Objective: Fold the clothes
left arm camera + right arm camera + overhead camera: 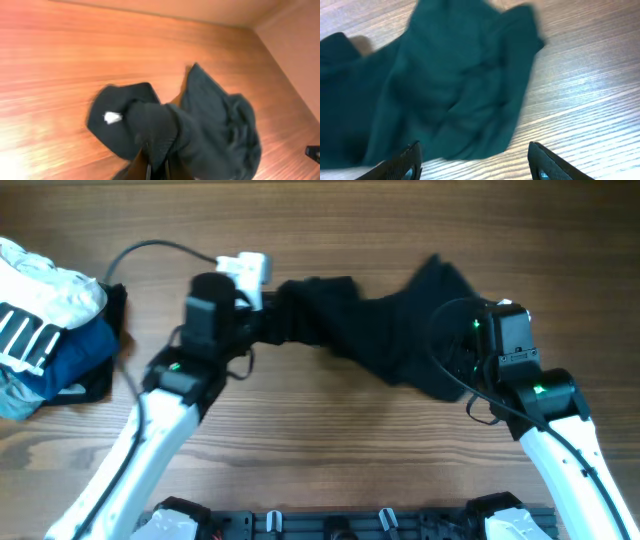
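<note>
- Two grippers are on the job, and the left gripper [266,312] is clamped shut on the black T-shirt [380,330].
- In the left wrist view, fabric is bunched right at the fingertips [148,167], pulled into a thick twisted roll.
- The shirt lies crumpled across the centre-right of the wooden table [330,450], stretched between the two arms and not flat.
- A small white logo mark [112,117] shows on a loose flap at the shirt's left end.
- The right gripper [468,348] has its jaws spread wide with nothing between them. It sits over the shirt's right edge, and I can't tell if it touches the cloth.
- Far left is a white garment with black stripes [40,305], stacked on a blue folded garment [78,352], well apart from the shirt.
</note>
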Available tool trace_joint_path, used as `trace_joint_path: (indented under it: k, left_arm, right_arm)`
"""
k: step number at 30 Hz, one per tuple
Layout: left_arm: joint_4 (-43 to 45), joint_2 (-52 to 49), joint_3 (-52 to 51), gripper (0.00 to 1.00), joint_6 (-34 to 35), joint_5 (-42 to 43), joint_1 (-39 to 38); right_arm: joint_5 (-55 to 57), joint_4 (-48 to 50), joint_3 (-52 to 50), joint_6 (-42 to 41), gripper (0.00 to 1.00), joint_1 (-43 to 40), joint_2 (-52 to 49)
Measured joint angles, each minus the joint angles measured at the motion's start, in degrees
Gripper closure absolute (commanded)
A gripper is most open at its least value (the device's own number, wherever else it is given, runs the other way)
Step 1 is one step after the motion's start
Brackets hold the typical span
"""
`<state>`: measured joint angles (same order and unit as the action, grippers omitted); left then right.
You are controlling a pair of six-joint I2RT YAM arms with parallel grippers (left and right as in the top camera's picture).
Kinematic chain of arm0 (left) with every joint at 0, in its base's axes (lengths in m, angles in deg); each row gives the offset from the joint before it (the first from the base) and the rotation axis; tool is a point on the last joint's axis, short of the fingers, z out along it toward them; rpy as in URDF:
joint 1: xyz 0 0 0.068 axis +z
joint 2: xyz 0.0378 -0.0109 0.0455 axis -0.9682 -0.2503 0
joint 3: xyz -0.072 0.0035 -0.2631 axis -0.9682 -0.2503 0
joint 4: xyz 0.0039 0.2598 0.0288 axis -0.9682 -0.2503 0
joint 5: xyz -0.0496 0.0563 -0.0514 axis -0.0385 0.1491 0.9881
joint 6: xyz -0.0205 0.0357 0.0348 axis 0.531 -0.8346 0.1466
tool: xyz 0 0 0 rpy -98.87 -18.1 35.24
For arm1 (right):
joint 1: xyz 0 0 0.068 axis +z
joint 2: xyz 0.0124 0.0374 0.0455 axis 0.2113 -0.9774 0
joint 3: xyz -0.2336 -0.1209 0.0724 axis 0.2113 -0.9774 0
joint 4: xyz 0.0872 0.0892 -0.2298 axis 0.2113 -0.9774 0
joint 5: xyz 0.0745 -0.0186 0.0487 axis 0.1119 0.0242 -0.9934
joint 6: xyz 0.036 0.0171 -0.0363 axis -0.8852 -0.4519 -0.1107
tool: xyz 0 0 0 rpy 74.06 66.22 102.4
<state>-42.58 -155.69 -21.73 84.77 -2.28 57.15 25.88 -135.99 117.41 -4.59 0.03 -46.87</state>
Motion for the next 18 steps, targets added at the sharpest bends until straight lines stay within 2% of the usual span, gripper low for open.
trace_joint_path:
  k: [5,9,15,18]
  left_arm:
    - [-8.3,4.6,0.0,0.96,0.0,0.0,0.8]
    - [-17.1,5.7,0.0,0.96,0.0,0.0,0.8]
    - [-21.4,5.9,-0.1,0.96,0.0,0.0,0.8]
    - [-21.4,5.9,-0.1,0.96,0.0,0.0,0.8]
  right_arm:
    - [-6.1,1.2,0.0,5.3,0.28,0.0,-2.2]
    - [-11.7,0.5,1.2,8.3,0.27,0.0,-10.4]
    - [-13.0,4.1,15.0,10.5,0.26,0.0,-24.9]
    - [-12.4,9.9,26.4,11.4,0.26,0.0,-35.8]
